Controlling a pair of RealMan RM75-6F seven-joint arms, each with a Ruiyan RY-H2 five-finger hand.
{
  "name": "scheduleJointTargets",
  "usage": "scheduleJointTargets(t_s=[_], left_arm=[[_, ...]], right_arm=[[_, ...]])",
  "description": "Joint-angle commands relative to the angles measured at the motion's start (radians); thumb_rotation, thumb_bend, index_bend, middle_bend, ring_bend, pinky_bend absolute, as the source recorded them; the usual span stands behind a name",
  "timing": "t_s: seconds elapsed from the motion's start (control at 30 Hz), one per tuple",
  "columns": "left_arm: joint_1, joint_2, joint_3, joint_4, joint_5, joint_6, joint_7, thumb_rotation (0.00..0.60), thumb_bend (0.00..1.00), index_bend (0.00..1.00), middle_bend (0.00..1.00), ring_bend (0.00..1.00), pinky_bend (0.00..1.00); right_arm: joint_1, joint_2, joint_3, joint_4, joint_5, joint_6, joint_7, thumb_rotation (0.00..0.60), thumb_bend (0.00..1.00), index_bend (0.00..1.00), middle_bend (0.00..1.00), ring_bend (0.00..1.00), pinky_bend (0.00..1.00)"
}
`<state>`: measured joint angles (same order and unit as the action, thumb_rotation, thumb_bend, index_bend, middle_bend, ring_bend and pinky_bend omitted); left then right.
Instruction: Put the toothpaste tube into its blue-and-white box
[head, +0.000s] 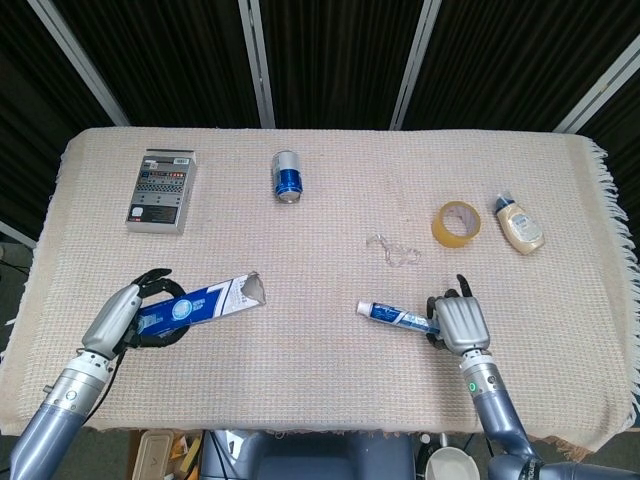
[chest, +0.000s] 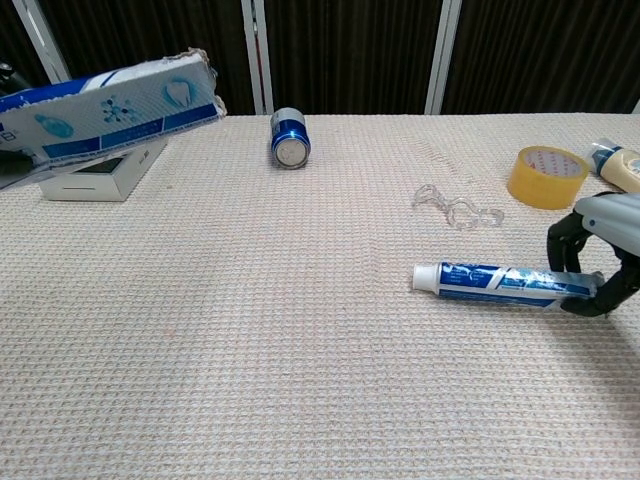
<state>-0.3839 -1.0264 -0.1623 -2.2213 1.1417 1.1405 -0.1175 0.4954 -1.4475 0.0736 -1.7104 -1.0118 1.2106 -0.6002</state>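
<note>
Left hand (head: 128, 316) wrapped round blue-and-white box (head: 205, 302), lifted off cloth near front-left edge, torn open end aimed right. Right hand (head: 457, 322) curled round tail of toothpaste tube (chest: 497, 281), cap pointing left toward box. Wide bare cloth between the two. Tape roll (head: 457, 222), bottle (head: 518, 224) by right edge; can (head: 287, 176), grey box (head: 160, 190) at back.

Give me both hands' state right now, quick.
Left hand: holding the blue-and-white box off the table.
Right hand: fingers closed around the tail end of the toothpaste tube.
</note>
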Motion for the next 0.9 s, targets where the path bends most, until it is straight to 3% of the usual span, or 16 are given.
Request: scheduleJointTargets(t_s=[0.03, 0.27, 0.5, 0.73, 0.9], left_arm=[[0.008, 0.003, 0.007, 0.013, 0.025, -0.028, -0.072, 0.600, 0.30, 0.45, 0.45, 0.13, 0.12], [0.010, 0.017, 0.033, 0.079, 0.166, -0.159, -0.368, 0.600, 0.30, 0.45, 0.44, 0.13, 0.12], [-0.049, 0.019, 0.119, 0.233, 0.468, -0.300, -0.761, 0.600, 0.30, 0.45, 0.44, 0.13, 0.12], [-0.127, -0.008, 0.211, 0.364, 0.633, -0.318, -0.955, 0.600, 0.30, 0.45, 0.44, 0.13, 0.12], [-0.154, -0.025, 0.255, 0.422, 0.676, -0.274, -1.016, 0.600, 0.30, 0.45, 0.44, 0.13, 0.12]], right_arm=[[-0.006, 0.018, 0.003, -0.023, -0.032, 0.028, -0.002, 0.600, 0.32, 0.60, 0.67, 0.33, 0.00], [-0.007, 0.129, 0.034, -0.184, -0.107, 0.098, -0.053, 0.600, 0.33, 0.60, 0.67, 0.33, 0.00], [0.006, 0.258, 0.065, -0.384, -0.253, 0.169, -0.163, 0.600, 0.34, 0.61, 0.67, 0.33, 0.00], [0.020, 0.332, 0.046, -0.535, -0.372, 0.159, -0.308, 0.600, 0.34, 0.61, 0.67, 0.33, 0.00], [0.027, 0.373, 0.053, -0.626, -0.369, 0.134, -0.320, 0.600, 0.34, 0.61, 0.67, 0.33, 0.00]])
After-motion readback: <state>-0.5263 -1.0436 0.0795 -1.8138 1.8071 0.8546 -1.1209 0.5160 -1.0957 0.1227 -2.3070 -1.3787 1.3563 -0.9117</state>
